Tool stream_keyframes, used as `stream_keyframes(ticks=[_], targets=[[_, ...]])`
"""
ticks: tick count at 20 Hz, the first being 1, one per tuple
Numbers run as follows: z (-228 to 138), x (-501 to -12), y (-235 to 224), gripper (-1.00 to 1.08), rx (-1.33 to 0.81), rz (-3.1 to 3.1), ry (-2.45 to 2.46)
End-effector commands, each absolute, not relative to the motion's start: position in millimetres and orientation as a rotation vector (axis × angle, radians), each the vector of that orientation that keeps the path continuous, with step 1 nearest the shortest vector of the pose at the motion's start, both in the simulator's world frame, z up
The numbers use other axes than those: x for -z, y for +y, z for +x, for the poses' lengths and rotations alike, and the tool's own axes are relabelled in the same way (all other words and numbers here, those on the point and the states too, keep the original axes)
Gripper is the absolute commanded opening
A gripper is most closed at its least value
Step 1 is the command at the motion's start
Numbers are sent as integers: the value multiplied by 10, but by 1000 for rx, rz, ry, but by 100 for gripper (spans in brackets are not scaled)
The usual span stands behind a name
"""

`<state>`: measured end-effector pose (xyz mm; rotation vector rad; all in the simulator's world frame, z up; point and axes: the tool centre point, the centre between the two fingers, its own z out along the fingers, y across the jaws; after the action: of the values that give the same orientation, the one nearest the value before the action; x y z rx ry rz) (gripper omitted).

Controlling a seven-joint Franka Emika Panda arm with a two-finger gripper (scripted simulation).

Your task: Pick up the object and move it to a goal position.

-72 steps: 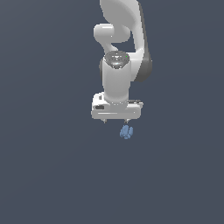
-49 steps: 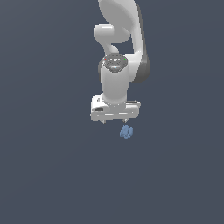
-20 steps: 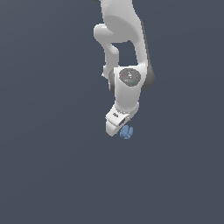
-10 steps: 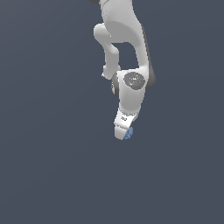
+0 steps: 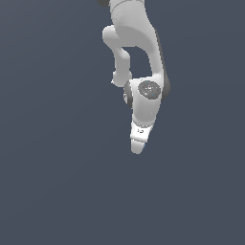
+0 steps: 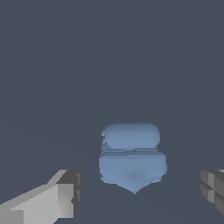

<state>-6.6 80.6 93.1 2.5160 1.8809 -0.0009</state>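
Between the spread fingers of the gripper [image 6: 140, 194], the light-blue object [image 6: 132, 157] sits on the plain grey tabletop, not yet gripped.

No table edge or corner shows in either view, so its place on the tabletop cannot be given; in the exterior view the white hand [image 5: 139, 139] hides it almost entirely. Seen from the wrist, the blob lies roughly midway in the open gap, clear of one finger [image 6: 68, 192] and of the other at the far side. It looks small, light and rigid, with a lumpy, banded surface; closing across its broader lower band should seat best, since uneven bumps may let it twist or slip.
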Motion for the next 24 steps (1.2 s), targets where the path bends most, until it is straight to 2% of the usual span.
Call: stream_keyframes(ticks=[1,7,21,22,24], targets=[[-68,-924,816,100,0,2500,1902],[-69,-890,814,100,0,2502,1900],[-71,-420,817,100,0,2497,1907],[-71,-420,817,-100,0,2497,1907],[-71,-420,817,-100,0,2497,1907]])
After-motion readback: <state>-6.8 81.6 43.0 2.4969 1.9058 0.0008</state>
